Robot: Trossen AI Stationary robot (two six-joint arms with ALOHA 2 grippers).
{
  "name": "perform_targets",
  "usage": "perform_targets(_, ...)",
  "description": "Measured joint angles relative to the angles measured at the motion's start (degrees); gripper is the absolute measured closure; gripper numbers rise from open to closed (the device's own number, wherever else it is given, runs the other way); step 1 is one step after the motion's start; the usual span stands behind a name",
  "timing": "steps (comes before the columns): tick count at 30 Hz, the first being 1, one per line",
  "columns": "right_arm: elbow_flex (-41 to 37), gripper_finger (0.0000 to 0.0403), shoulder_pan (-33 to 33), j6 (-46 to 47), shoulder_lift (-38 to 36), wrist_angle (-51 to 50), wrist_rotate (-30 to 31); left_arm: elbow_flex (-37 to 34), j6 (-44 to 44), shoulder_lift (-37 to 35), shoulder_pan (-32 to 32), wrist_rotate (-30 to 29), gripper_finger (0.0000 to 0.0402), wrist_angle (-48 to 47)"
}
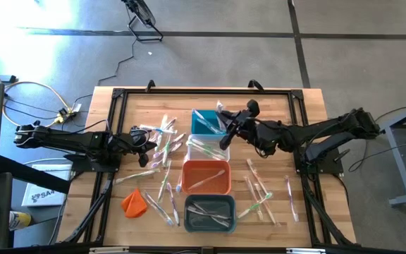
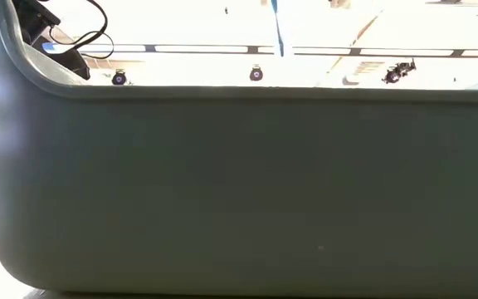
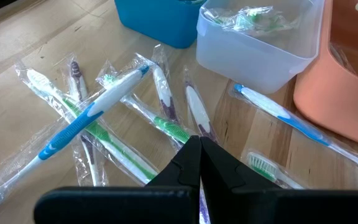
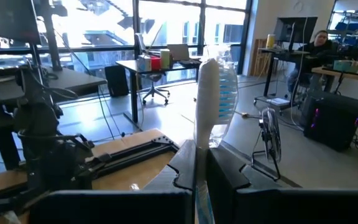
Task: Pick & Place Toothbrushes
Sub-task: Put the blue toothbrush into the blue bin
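Partway: each of the four bins already holds some brushes, many toothbrushes [image 1: 162, 144] remain loose on the table [image 1: 309, 212]. Right gripper [image 4: 199, 163] pinches one toothbrush [image 4: 213, 102] (apparently near the teal bin [image 1: 206, 122]). Left gripper [image 3: 199, 149] pressed together, empty, over the pile.

Daylight from windows [image 4: 166, 31] washes the floor [image 1: 62, 42] with glare (upper left, overhead view). The low camera is blocked by a dim, blurred grey bin wall [image 2: 239, 191].

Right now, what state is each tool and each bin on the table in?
left tool: shut, empty, above loose toothbrushes.
right tool: shut on a wrapped toothbrush.
teal bin: upright.
clear bin: upright, toothbrushes inside.
orange bin: upright, one toothbrush inside.
grey bin: upright, toothbrushes inside.
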Motion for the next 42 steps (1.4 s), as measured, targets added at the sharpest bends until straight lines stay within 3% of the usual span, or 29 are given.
perform_targets(17, 0.97, 0.0392, -0.66, -0.42, 4.93, 5.17, 4.66, 0.0, 4.72, -0.01, -0.01, -0.02, 0.0401, 0.12)
perform_targets(28, 5.42, 0.0392, -2.97, -2.95, 4.84, 4.27, 1.4, 0.0, 4.7, 0.0, -0.01, -0.03, 0.0401, 0.52)
perform_targets(42, 5.4, 0.0395, -3.9, 1.49, 4.86, 1.9, -0.56, 0.0, 4.68, 0.01, -0.01, -0.02, 0.0401, 0.48)
